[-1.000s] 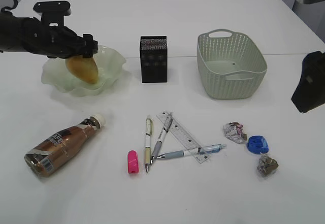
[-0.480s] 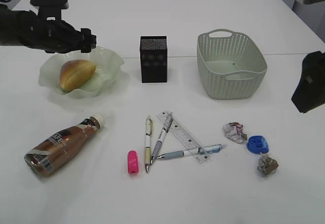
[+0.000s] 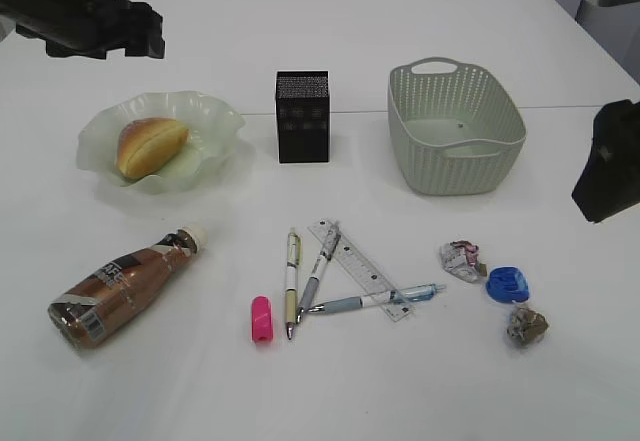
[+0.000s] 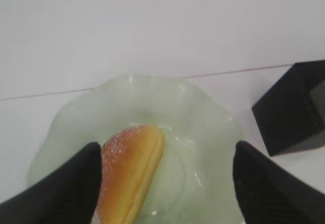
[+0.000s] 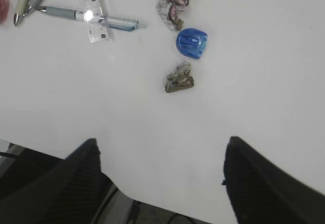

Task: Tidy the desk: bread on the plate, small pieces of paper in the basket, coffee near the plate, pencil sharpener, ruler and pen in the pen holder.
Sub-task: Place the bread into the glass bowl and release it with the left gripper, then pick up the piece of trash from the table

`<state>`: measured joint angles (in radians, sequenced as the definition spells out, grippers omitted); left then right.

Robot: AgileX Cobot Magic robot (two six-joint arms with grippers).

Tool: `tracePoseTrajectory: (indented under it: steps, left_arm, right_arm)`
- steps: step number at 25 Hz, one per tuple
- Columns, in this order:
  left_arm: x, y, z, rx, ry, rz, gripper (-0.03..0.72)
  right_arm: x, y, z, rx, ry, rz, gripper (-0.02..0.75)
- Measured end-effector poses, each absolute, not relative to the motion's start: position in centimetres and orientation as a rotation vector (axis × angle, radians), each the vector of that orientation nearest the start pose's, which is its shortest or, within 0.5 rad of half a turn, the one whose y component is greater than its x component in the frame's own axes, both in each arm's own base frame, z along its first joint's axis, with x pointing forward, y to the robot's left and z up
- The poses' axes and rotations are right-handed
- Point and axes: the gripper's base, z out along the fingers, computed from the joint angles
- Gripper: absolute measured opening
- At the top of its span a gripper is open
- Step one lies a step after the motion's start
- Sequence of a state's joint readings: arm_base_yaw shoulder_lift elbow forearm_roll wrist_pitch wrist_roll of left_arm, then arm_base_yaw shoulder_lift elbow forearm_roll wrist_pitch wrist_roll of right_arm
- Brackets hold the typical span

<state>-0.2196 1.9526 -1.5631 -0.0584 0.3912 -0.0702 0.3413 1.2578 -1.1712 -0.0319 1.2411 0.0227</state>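
Note:
The bread [image 3: 150, 146] lies on the pale green wavy plate [image 3: 215, 121]; it also shows in the left wrist view [image 4: 132, 170] on the plate [image 4: 203, 148]. My left gripper [image 3: 140, 36] is open and empty, raised behind and above the plate; its jaws [image 4: 165, 183] frame the bread from above. The coffee bottle [image 3: 120, 283] lies on its side at front left. A pink pencil sharpener [image 3: 261, 318], three pens [image 3: 292, 279] and a clear ruler [image 3: 355, 268] lie at front centre. Two paper scraps [image 3: 462, 258] [image 3: 526, 325] and a blue sharpener [image 3: 509, 283] lie at right. My right gripper [image 5: 162, 183] is open and empty.
The black pen holder [image 3: 302, 116] stands at centre back. The grey-green basket [image 3: 455, 136] stands right of it. The right arm [image 3: 608, 161] hangs at the right edge. The right wrist view shows the table's front edge [image 5: 76, 155].
My left gripper let go of the bread, which now rests on the plate, and it rose and drew back to the upper left. The right arm has not moved.

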Motion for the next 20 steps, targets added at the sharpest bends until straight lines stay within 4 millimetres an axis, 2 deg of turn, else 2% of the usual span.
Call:
tracePoseTrajectory:
  steps: [5,10,15,20]
  left_arm:
    - [41.6,-9.6,31.1,0.145,2.387,-0.199,0.539]
    - [38.3,-9.0,34.6,0.169,2.529,-0.185,0.524]
    - [36.5,-8.6,36.3,0.184,2.617,-0.174,0.522]
    - [35.5,-8.4,36.5,0.193,2.694,-0.163,0.522]
  right_arm:
    - [22.0,7.7,33.6,-0.343,2.81,0.079,0.581]
    - [23.5,8.5,31.7,-0.324,2.898,0.108,0.581]
    - [26.0,9.4,30.3,-0.324,2.931,0.098,0.581]
    - [29.9,10.8,28.6,-0.325,2.96,0.091,0.581]
